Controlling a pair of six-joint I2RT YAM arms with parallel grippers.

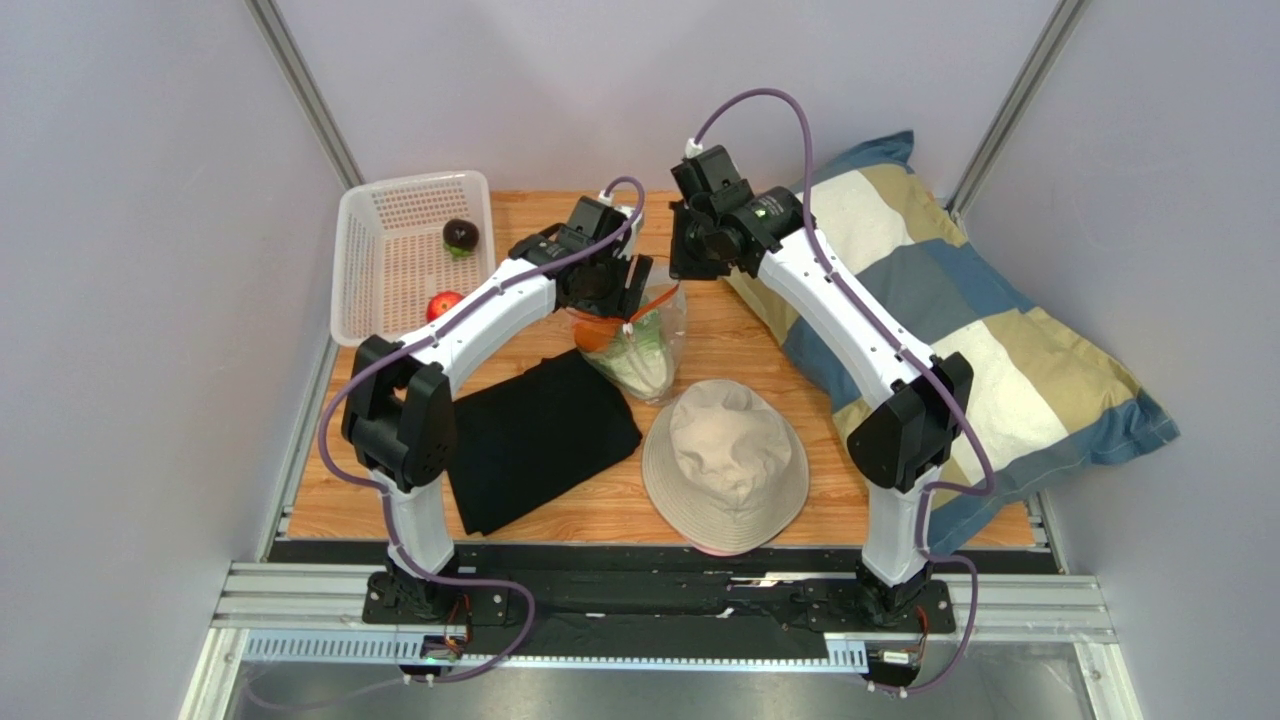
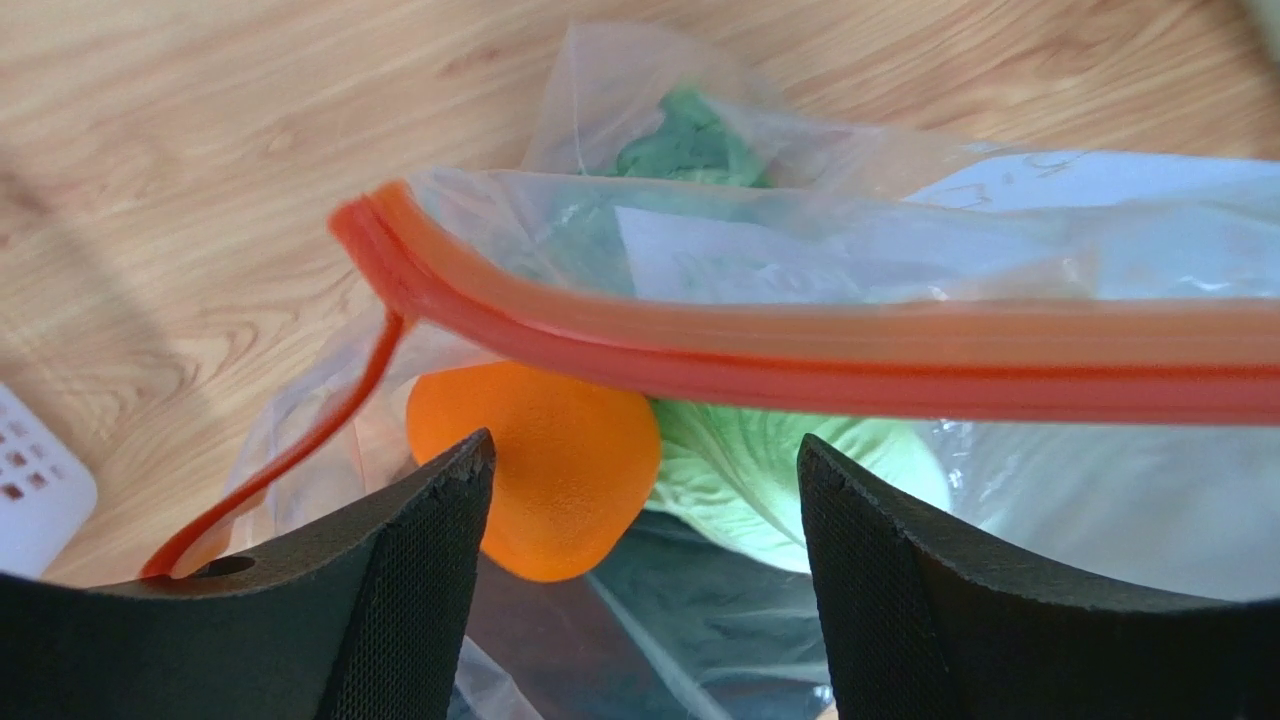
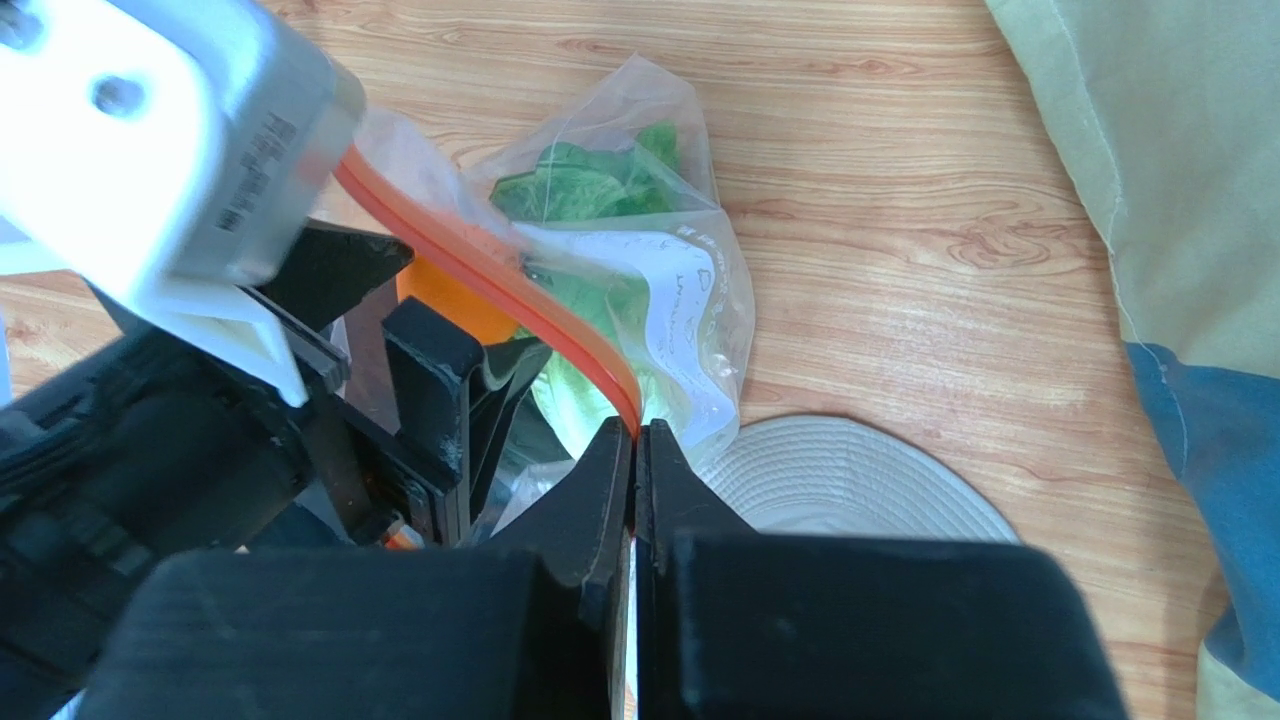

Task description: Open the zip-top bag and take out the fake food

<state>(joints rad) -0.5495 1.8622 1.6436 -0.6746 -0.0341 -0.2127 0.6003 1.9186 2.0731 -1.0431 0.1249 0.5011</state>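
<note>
The top external camera sits above and behind both arm bases (image 1: 413, 593), looking down and forward over the whole table (image 1: 609, 513). The left wrist camera looks out between its own fingers (image 2: 406, 600), very close to the zip-top bag (image 2: 842, 240). The right wrist camera looks down from slightly farther. All three views share the bag.

Zip-top bag (image 2: 1052, 240) clear glossy plastic; table (image 2: 181, 150) matt wood; hat (image 1: 726, 458) cloth.

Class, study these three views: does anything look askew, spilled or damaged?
Nothing spilled or damaged. The zip-top bag is crumpled, its zip strip pinched by the right gripper, with the left gripper open at its mouth. The pillow overhangs the table's right edge.
</note>
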